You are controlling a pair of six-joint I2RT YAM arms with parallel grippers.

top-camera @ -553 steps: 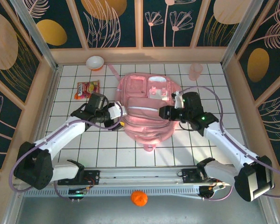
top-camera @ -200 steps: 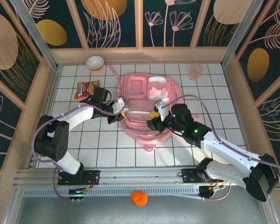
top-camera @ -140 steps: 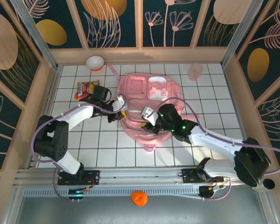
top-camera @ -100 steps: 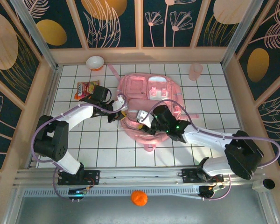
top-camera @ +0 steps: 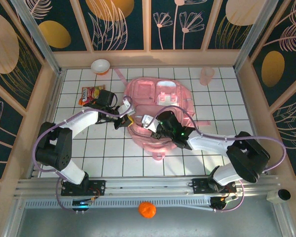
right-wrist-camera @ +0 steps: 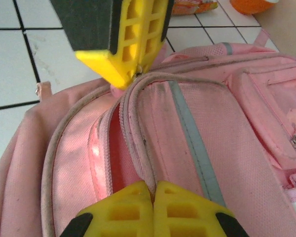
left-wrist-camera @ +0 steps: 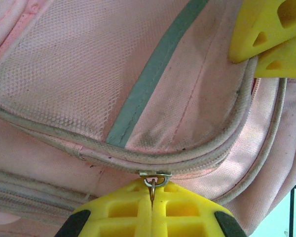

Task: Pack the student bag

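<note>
The student bag [top-camera: 160,106] is a large pink backpack lying flat in the middle of the tiled table. My left gripper [top-camera: 124,120] sits at the bag's left edge. In the left wrist view it [left-wrist-camera: 152,187] is shut on the metal zipper pull [left-wrist-camera: 153,181] of the front pocket's zip. My right gripper [top-camera: 148,124] rests just right of it on the bag. Its yellow jaws [right-wrist-camera: 153,187] are shut on the fabric lip beside the zip, which gapes open and shows a reddish inside [right-wrist-camera: 107,148]. The two grippers are close together, a short way apart.
A snack packet [top-camera: 92,94] lies left of the bag and a small bowl [top-camera: 100,65] sits at the back left. A translucent pink cup [top-camera: 206,75] stands at the back right. An orange ball [top-camera: 147,209] lies below the arms' rail.
My right arm has swung left along the bag toward the left gripper, and its jaws have closed on the zip's lip. The left gripper has closed on the zipper pull.
</note>
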